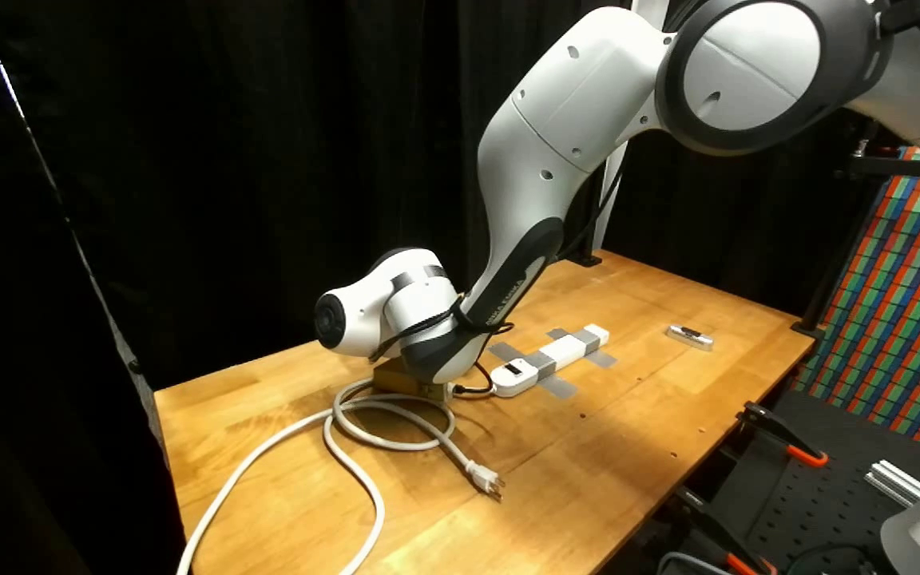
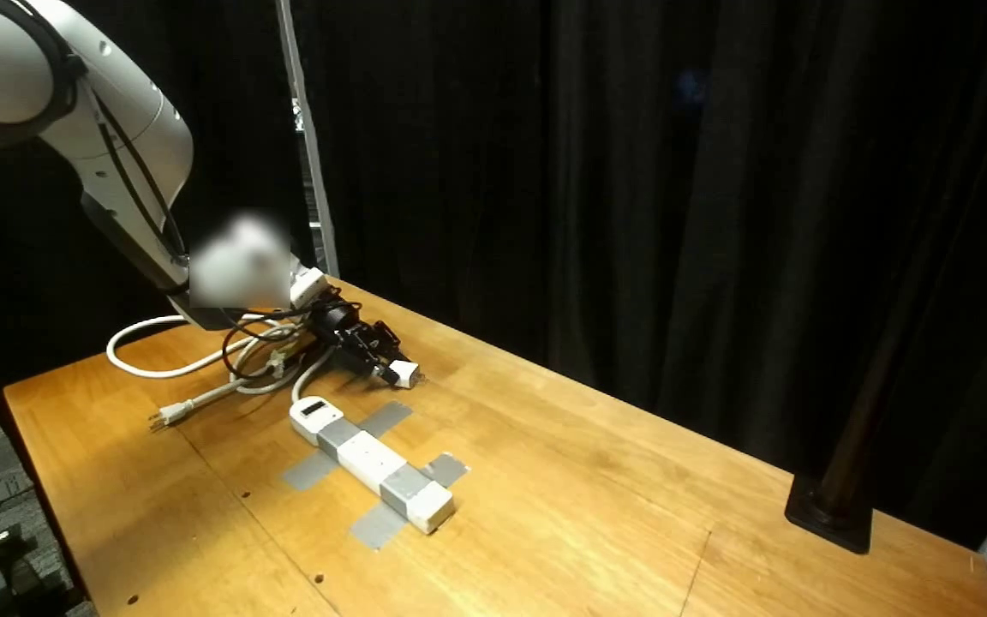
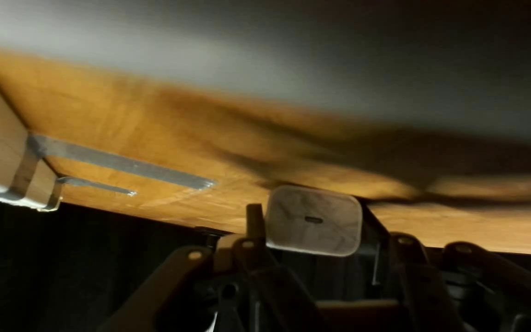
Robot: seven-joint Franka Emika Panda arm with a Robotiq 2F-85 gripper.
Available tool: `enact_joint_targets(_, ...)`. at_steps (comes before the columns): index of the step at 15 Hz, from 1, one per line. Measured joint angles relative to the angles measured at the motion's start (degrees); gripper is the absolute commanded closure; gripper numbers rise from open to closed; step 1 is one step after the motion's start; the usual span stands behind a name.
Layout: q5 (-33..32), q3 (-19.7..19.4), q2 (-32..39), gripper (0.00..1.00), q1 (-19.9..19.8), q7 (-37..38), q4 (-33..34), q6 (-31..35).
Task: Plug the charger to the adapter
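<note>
Round-cornered charger (image 2: 404,374), blurred prongs (image 2: 424,378) apparently bared, clamped between jaws of black gripper (image 3: 315,223), bar-shaped adapter (image 2: 369,461) taped to grained wooden table (image 2: 588,497)

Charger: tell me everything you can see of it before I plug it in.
The charger is a small white block, smooth and plastic-looking. In the wrist view, the end facing the camera is a rounded rectangle, faintly streaked and slightly tilted, with one narrow dark slot. The gripper holds it by its sides. In an exterior view, thin prongs point away from the gripper. It is not plugged in, held apart from the adapter; whether it touches the table is unclear.
</note>
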Motion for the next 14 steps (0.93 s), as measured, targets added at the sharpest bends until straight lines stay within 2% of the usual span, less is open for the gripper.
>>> enact_joint_targets(3, 0.0, -0.02, -0.03, 0.76, -0.01, -0.44, -0.03, 0.01)
enact_joint_targets(6, 0.43, 0.09, -0.34, 0.76, -0.83, -5.3, -0.03, 0.2)
enact_joint_targets(8, 1.78, 0.44, -1.08, 0.76, -2.71, -11.38, -0.01, 1.5)
enact_joint_targets(11, 4.77, 0.77, -2.93, 0.76, -7.18, -21.51, -0.06, 6.86)
enact_joint_targets(14, 11.07, 0.89, -5.08, 0.76, -12.19, -32.94, -0.11, 11.59)
